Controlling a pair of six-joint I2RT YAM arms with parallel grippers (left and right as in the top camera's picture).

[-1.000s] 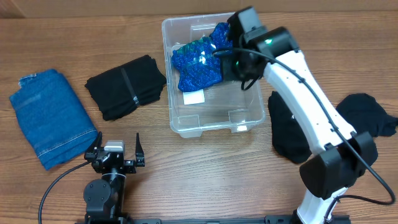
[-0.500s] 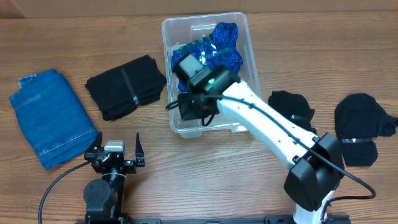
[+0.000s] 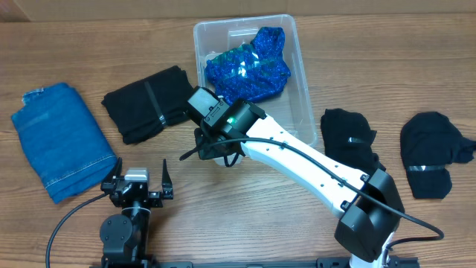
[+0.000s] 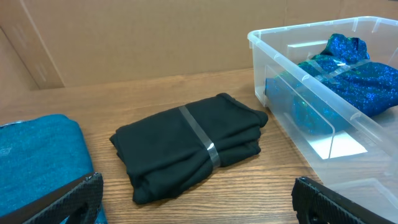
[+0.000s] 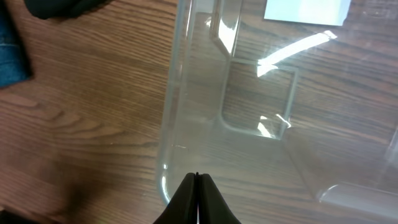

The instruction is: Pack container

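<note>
Since a second ago my right arm has swung away from the bin's far right side and across to its near left corner. My right fingers are pressed together to a single point with nothing between them. They hang over the rounded near-left corner of the bin, tips close to the clear wall, though I cannot tell whether they touch it. Through the plastic just past them I see wood grain, a moulded step in the floor, and the edge of the white label.

My left fingers are spread wide and hold nothing. They sit low by the near edge of the table, where they were a second ago, and face the folded black garment left of the bin.

The bin stands at the middle of the table's far side, long side running away from me, and it has not shifted. A blue garment, glittery, is heaped in its far half, while the near half is bare apart from the label.

Left of the bin, near but apart from it, lies a folded black garment with a clear band around it. Farther left is folded denim. Right of the bin, just beside its near right corner, lies one black heap, and a second black heap lies beyond that toward the table's right edge.
</note>
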